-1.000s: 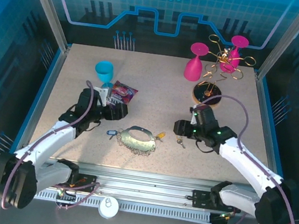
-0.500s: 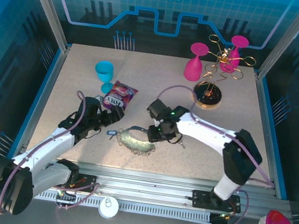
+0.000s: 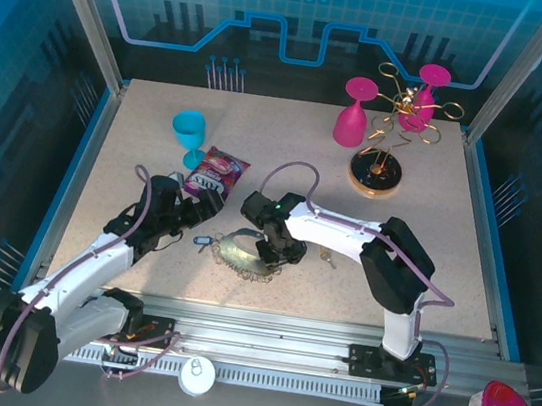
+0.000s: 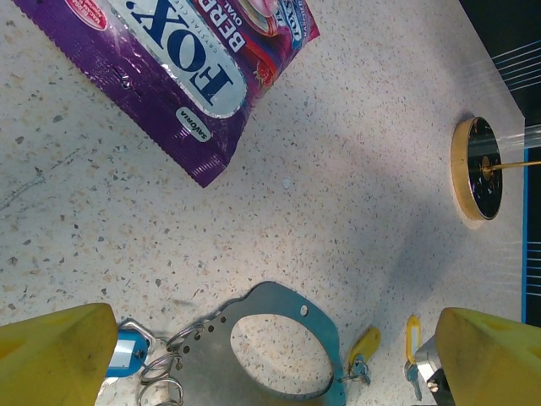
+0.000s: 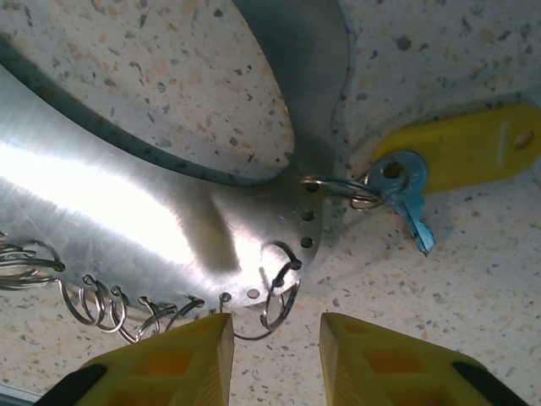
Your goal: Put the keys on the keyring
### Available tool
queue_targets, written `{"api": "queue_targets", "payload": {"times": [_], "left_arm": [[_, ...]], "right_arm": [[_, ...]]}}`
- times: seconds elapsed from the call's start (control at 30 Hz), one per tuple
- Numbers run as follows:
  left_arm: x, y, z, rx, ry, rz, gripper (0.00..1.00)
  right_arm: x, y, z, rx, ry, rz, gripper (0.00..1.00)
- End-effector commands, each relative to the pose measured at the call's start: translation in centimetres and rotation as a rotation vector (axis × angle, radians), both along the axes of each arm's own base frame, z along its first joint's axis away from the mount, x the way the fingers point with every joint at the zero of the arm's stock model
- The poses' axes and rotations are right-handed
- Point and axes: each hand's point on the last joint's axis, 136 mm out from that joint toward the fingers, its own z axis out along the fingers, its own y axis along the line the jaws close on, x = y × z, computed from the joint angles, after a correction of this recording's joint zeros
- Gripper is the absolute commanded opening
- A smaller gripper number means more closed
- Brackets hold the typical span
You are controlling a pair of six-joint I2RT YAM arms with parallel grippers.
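Note:
The keyring (image 3: 236, 252) is a flat grey metal crescent lying near the table's front, with a fringe of small split rings and a blue tag (image 4: 127, 355) at its left end. One key on a yellow tag (image 5: 406, 190) hangs from a ring at its right end. Another key on a yellow tag (image 4: 412, 331) lies loose just right of it. My right gripper (image 5: 270, 355) is low over the crescent's right end, jaws narrow but apart, with a split ring (image 5: 279, 296) at their tips. My left gripper (image 4: 270, 364) stands wide open behind and left of the crescent, holding nothing.
A purple candy packet (image 3: 217, 173) lies just behind the left gripper, a cyan cup (image 3: 189, 133) behind that. At the back right stand two pink cups (image 3: 353, 114) and a gold wire stand (image 3: 376, 172) on a round base. A small key (image 3: 327, 259) lies right of the keyring.
My right arm swung left from the table's right side to the keyring's right end, and its jaws narrowed. The left gripper edged toward the keyring and stayed open.

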Motion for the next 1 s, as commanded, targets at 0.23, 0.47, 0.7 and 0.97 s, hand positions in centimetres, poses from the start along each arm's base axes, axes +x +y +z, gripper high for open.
{"api": "queue_targets", "payload": {"times": [0.23,0.47,0.7,0.97], "left_arm": [[-0.1,0.2,0.0,-0.014,-0.004,0.030,0.97],[0.0,0.3,0.1,-0.015,-0.012,0.038,0.97],[0.1,0.5,0.2,-0.012,-0.016,0.045,0.97],[0.2,0.5,0.3,-0.012,-0.018,0.048,0.97]], "right_arm": [[-0.3,-0.3,-0.7,-0.078,0.026,0.026,0.26],[-0.4,-0.6,-1.1,-0.100,0.037,0.036,0.21],[-0.3,-0.8,-1.2,-0.113,0.038,0.037,0.18],[0.0,-0.9,-1.3,-0.141,0.033,0.041,0.14]]}}
